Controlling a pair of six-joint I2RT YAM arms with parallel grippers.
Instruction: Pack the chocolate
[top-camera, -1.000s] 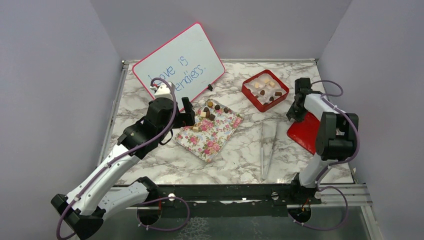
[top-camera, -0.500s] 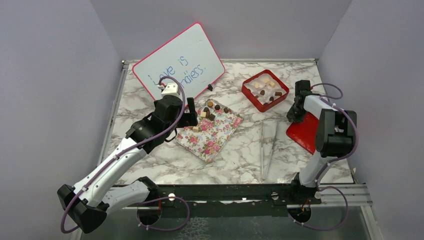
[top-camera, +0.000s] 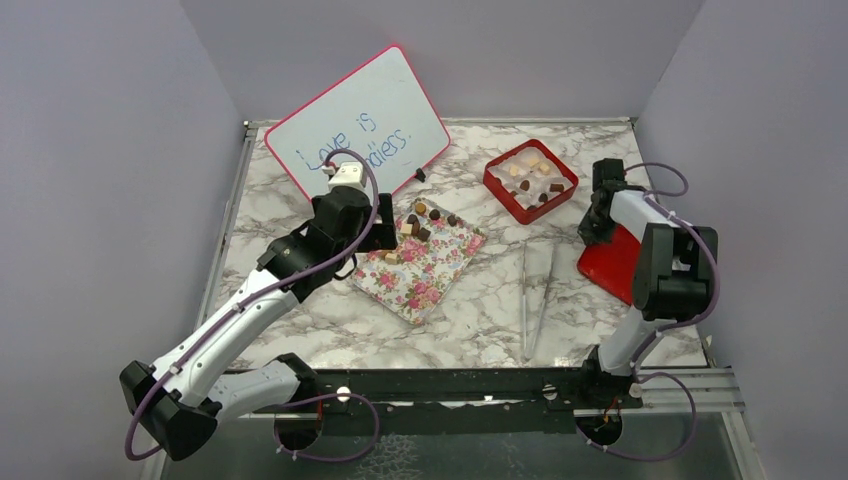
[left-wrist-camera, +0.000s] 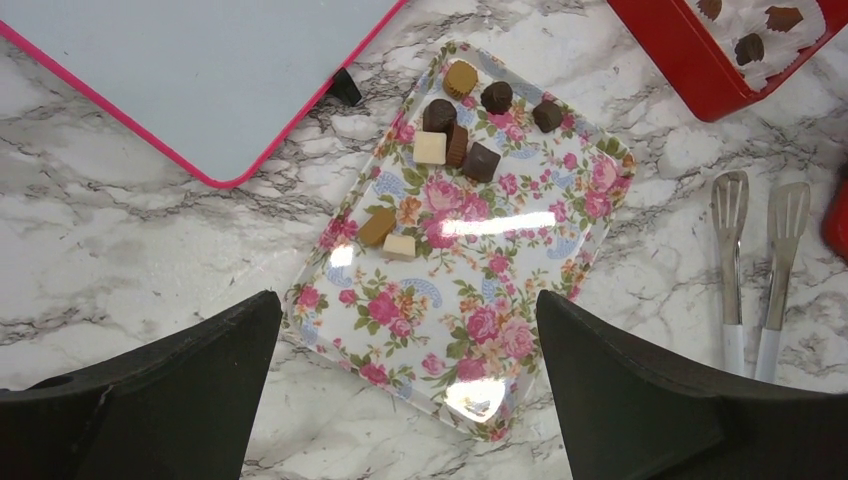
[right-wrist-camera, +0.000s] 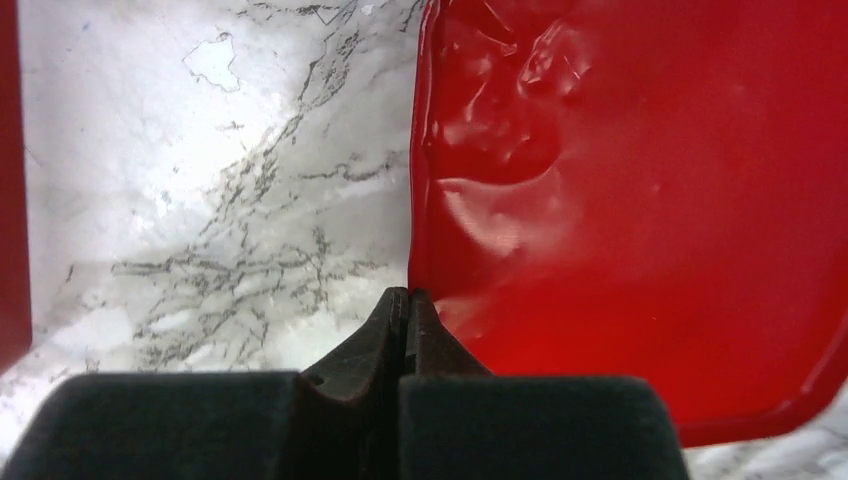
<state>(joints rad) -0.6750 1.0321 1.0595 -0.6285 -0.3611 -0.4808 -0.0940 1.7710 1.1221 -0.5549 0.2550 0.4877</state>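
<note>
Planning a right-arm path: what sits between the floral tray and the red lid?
Tongs lie on the marble between the floral tray and the red lid; nothing else is there. The top external view shows it best.

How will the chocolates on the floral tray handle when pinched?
The chocolates look small and smooth, so probably light and apt to slip from a pinch. The floral tray is glossy with glare, so pushed pieces likely slide. The clustered ones touch, so neighbours may shift.

Pink-floral tray (left-wrist-camera: 450, 320), brown and cream chocolate (left-wrist-camera: 481, 160), red box (left-wrist-camera: 670, 55), grey-veined marble table (left-wrist-camera: 130, 250).
</note>
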